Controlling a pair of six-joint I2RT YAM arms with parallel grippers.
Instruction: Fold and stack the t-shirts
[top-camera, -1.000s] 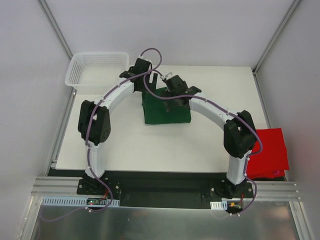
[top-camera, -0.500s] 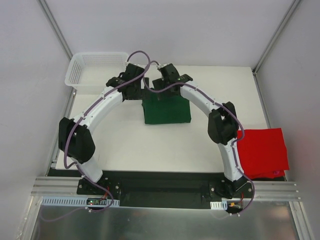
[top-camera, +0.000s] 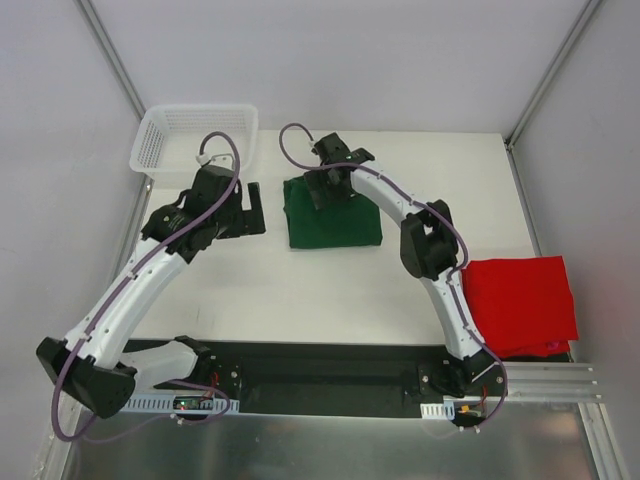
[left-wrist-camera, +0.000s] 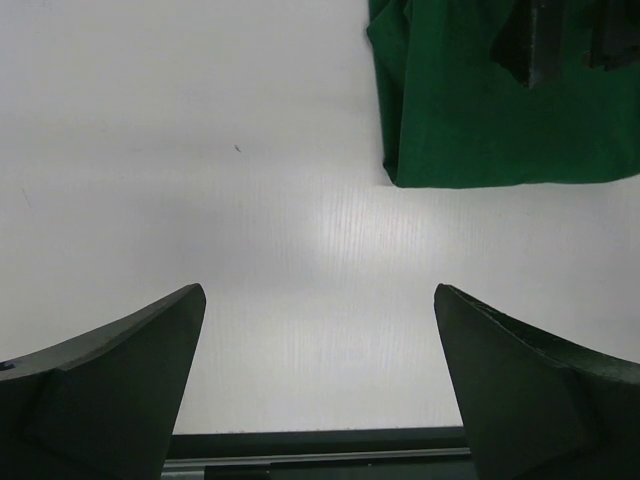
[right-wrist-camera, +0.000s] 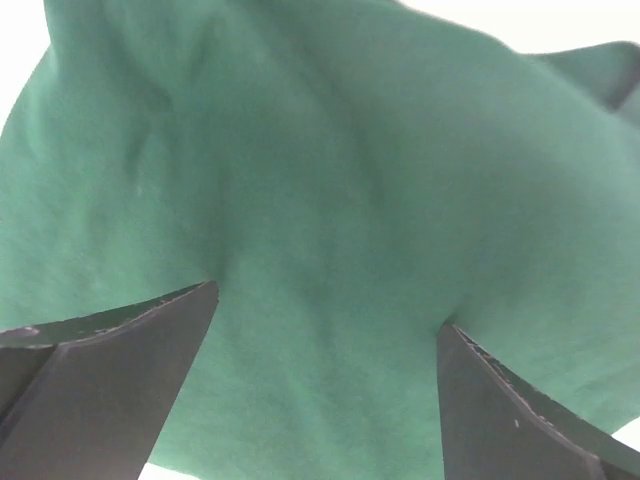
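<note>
Shirts come first: both lie on the white tabletop (top-camera: 300, 290), well apart from each other. The red shirt (top-camera: 520, 305) is a flat square at the right edge, apparently overhanging it; whether it is already folded cannot be told from here. The green shirt (top-camera: 332, 225) sits toward the far middle as a neat folded rectangle with a slightly rumpled top. A white mesh basket (top-camera: 150, 150) stands at the far left corner. The green fold looks finished, but the step in hand still seems to be work on the green shirt. The next move probably calls for an arm to go on working on the green shirt. The right arm is the nearer of the two. The right fingers (right-wrist-camera: 110, 370) are spread wide and grip nothing. They hang very close over the far left part of the green shirt, and I cannot tell whether they touch the cloth. The left fingers (left-wrist-camera: 120, 370) are equally wide apart and empty over bare tabletop, just left of the green shirt's near left corner.
</note>
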